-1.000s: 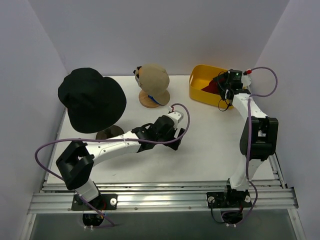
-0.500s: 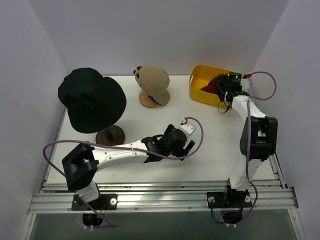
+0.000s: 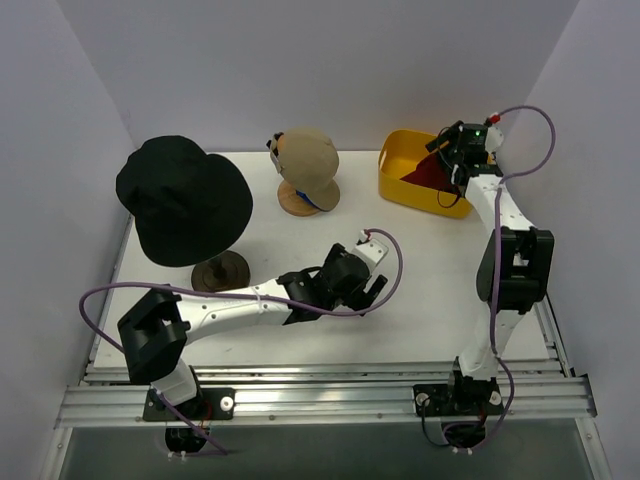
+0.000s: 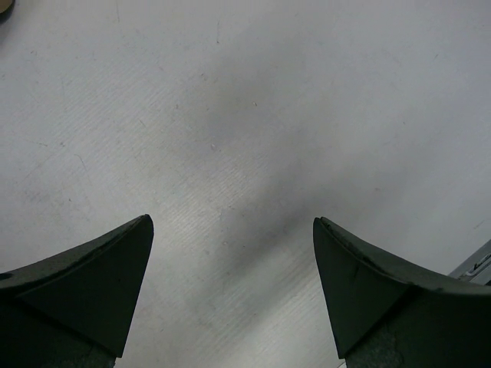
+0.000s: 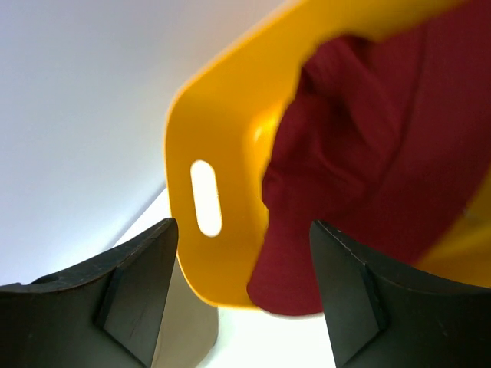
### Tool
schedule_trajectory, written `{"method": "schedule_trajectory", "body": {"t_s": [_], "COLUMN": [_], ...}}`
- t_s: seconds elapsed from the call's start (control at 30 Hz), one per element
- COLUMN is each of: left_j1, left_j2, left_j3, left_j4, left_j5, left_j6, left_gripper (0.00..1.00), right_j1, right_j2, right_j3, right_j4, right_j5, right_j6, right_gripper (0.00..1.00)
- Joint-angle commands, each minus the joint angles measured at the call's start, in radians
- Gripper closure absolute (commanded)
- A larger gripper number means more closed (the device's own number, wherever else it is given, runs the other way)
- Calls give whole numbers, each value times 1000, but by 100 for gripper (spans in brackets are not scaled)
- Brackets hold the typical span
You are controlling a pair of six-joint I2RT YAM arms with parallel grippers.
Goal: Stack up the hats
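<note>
A black bucket hat (image 3: pixel 185 200) sits on a wooden stand at the left. A tan cap (image 3: pixel 308 158) sits on the mannequin head at the back centre, with a bit of bright blue (image 3: pixel 314 200) showing under its edge. A dark red bucket hat (image 3: pixel 424 173) lies in the yellow bin (image 3: pixel 405 190); the right wrist view shows the hat (image 5: pixel 360 153) hanging over the bin's rim (image 5: pixel 222 138). My right gripper (image 3: pixel 446 155) (image 5: pixel 244 224) is open and empty above the bin. My left gripper (image 3: pixel 374 287) (image 4: pixel 230 222) is open and empty over bare table.
The wooden stand's base (image 3: pixel 220 270) stands just beyond my left arm. The mannequin head rests on a round wooden base (image 3: pixel 295 200). White walls close in the table on three sides. The table's near edge (image 4: pixel 479 264) shows in the left wrist view.
My left gripper has moved right and toward the near edge, away from the mannequin head. My right gripper has risen and drawn back over the bin's far side.
</note>
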Motion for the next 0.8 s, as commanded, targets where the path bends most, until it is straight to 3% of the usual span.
{"method": "schedule_trajectory", "body": {"t_s": [0.0,0.27,0.5,0.57,0.7,0.77], "left_j1": [-1,-1,6,7,10,10], "left_j2": [-48,-31,-54,-54,-48,-46], "left_j3": [1,7,-14,-16,-13,-7], "left_j4": [62,61,78,81,78,70], "left_j5": [-3,-11,-25,-17,-24,-34], "left_j6": [4,1,0,-2,-3,-2], "left_gripper": [6,6,6,6,6,6], "right_j1": [-6,-4,-3,-3,-3,-3], "right_j2": [53,203,249,255,255,242], "right_j3": [105,315,350,367,418,462], "right_j4": [-53,-192,-201,-200,-206,-215], "right_j5": [-2,29,-18,-20,-35,-18], "right_j6": [-216,-462,-516,-523,-541,-556], "right_gripper": [36,38,44,51,88,99]}}
